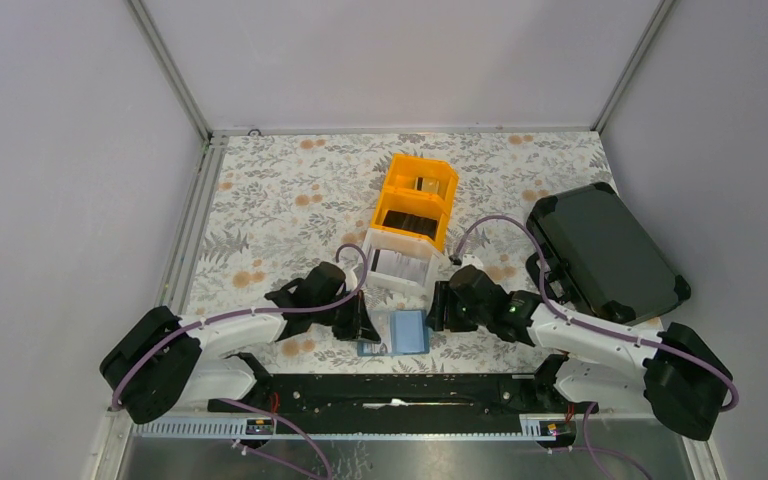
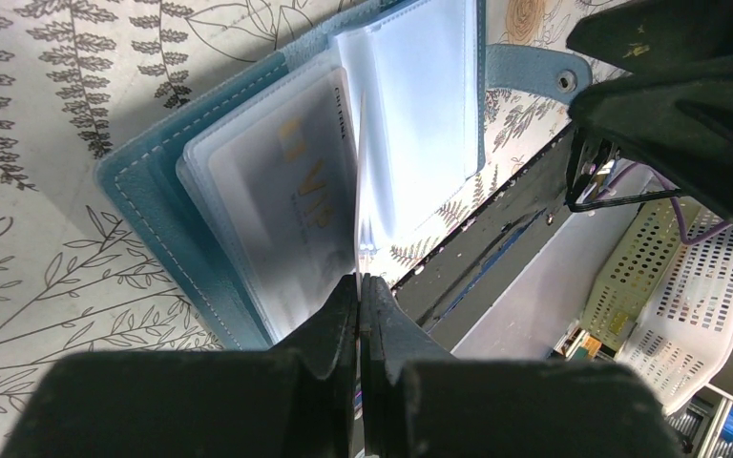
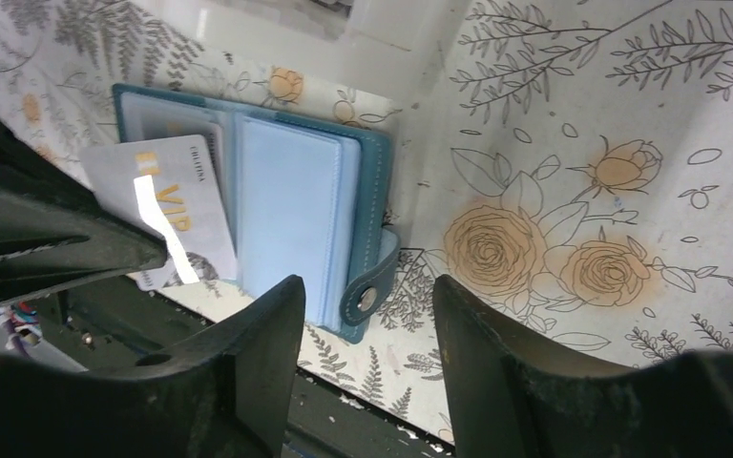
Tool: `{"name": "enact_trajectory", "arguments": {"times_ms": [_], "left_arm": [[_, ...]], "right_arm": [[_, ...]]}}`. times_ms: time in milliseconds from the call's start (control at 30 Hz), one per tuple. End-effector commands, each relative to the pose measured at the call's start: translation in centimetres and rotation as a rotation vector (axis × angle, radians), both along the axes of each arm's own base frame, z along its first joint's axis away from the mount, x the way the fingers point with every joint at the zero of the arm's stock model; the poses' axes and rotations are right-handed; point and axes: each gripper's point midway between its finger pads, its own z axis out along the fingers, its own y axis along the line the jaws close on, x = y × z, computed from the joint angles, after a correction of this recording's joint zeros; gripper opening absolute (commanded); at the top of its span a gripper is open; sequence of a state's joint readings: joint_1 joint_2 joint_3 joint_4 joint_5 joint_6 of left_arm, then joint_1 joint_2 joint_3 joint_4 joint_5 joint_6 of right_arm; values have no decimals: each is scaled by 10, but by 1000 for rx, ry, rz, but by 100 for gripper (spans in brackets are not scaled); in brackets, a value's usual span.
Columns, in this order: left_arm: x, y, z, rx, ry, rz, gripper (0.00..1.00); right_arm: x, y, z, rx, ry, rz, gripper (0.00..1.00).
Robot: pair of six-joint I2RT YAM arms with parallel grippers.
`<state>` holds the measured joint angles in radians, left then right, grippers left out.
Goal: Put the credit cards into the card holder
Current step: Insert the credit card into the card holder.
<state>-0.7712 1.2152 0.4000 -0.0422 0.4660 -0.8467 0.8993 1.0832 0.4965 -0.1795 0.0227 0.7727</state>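
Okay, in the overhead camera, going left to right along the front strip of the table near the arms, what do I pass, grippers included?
From the left: left gripper → teal card holder → right gripper → black hard case.

Overhead, your left end effector (image 1: pixel 365 328) covers the nine o'clock page of the card holder (image 1: pixel 409 331); small print on the credit card (image 3: pixel 191 191) blurs.

Left arm (image 1: pixel 230 330): I have it reaching low and inward toward centre. Left gripper (image 2: pixel 359 279): fingers pressed tight together, tips pointing down. Right arm (image 1: pixel 600 335): low, angled inward, mirroring the left. Right gripper (image 3: pixel 365 286): jaws standing apart.
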Motion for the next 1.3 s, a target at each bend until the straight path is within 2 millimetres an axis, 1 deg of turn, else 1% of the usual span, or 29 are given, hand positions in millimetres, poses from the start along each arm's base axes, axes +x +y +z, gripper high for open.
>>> {"name": "enact_trajectory", "arguments": {"times_ms": [0,33,233,367,433,633,833,900,1067,1267], "left_arm": [[12,-15,18,-67,-52,-4,0],[12,-15,18,-68,-53,-5,0],[11,-18,15,-83,-31,-2,0],[9,-22,14,-106,-4,-4,0],[8,-23,13,-113,9,-1,0],[7,-20,12,-124,46,44,0],[4,-15,12,-183,102,116,0],[5,-15,15,-204,110,137,0],[6,-19,28,-280,120,156,0],[4,-18,29,-284,126,150,0]], "right_arm": [[9,2,1,-38,-27,-25,56],[10,2,0,-39,-29,-25,53],[13,-2,-8,-70,-28,-51,21],[11,-10,-18,-116,-10,-67,7],[11,-11,-21,-125,-5,-72,1],[12,-15,-26,-144,-5,-90,0],[11,-19,-29,-156,1,-98,0],[11,-19,-29,-156,0,-101,0],[10,-19,-30,-156,4,-103,0],[10,-20,-30,-160,6,-104,0]]}}
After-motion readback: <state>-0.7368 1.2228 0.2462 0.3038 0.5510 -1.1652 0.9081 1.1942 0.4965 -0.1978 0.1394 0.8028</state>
